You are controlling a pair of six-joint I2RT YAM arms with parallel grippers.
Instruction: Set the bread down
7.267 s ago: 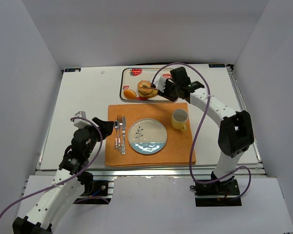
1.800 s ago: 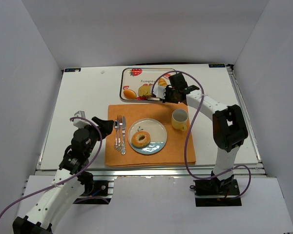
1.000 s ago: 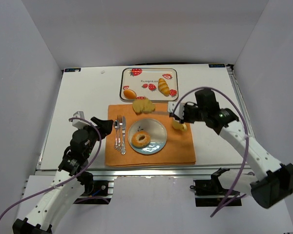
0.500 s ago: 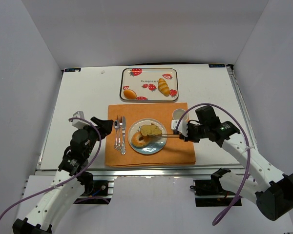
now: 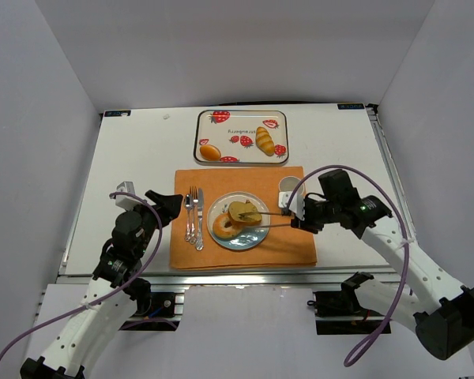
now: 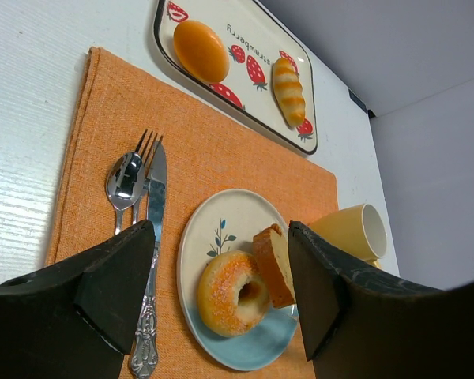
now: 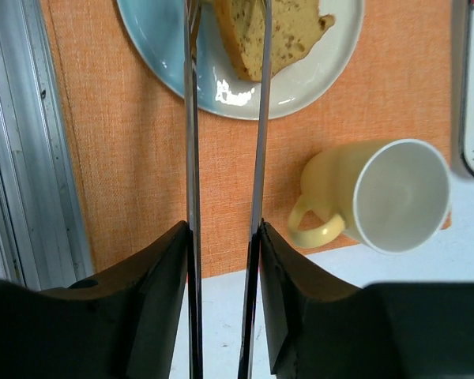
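Note:
The golden bagel (image 5: 224, 227) lies on the blue and white plate (image 5: 258, 234). The brown bread slice (image 5: 243, 211) stands tilted on the plate and leans on the bagel's right side. My right gripper (image 5: 295, 213) is shut on metal tongs (image 5: 268, 219), whose two blades reach over the slice. In the right wrist view the tongs (image 7: 191, 118) are parted, with the slice (image 7: 241, 31) between and under the blade tips; I cannot tell whether they still pinch it. My left gripper (image 5: 171, 204) is open and empty, left of the cutlery. The left wrist view shows the bagel (image 6: 231, 294) and slice (image 6: 273, 265).
An orange placemat (image 5: 191, 178) holds the plate, a fork, spoon and knife (image 5: 193, 218) and a yellow mug (image 7: 383, 197) close to my right gripper. A strawberry-print tray (image 5: 241, 126) at the back holds a round bun (image 5: 210, 151) and a long roll (image 5: 264, 141).
My right arm carried the bread slice in the tongs from the tray to the plate. In the last half second the slice settled against the bagel and the tong blades spread apart. The left arm stayed still.

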